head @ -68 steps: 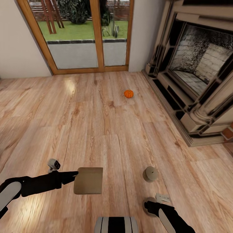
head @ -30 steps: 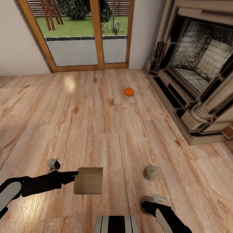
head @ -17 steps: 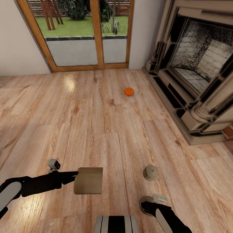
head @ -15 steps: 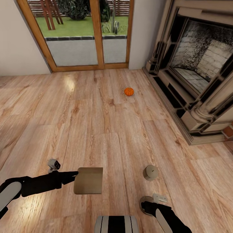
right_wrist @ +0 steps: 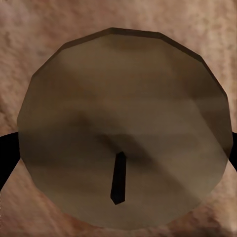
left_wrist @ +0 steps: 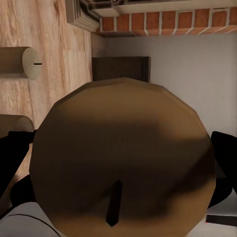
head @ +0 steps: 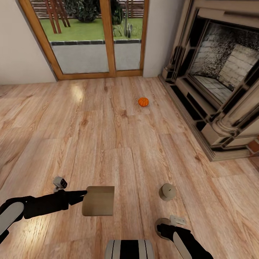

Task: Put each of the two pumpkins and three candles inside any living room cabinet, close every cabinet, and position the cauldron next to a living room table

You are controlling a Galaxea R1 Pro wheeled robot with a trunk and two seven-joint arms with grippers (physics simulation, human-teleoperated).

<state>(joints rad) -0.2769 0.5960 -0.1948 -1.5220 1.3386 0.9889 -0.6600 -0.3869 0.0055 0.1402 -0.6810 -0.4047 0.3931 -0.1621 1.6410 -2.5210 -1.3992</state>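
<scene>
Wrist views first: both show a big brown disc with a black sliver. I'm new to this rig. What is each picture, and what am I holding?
You are driving a wheeled robot with two arms. The head view looks down from its head over a wooden floor, with its left arm at that picture's left. Each wrist view looks along that arm's tool. Each brown disc is a candle seen end-on, and the sliver is its wick. The left tool grips the left candle, and the right tool grips the right candle. On the floor stands a third candle, and farther off lies an orange pumpkin, near the fireplace.
</scene>
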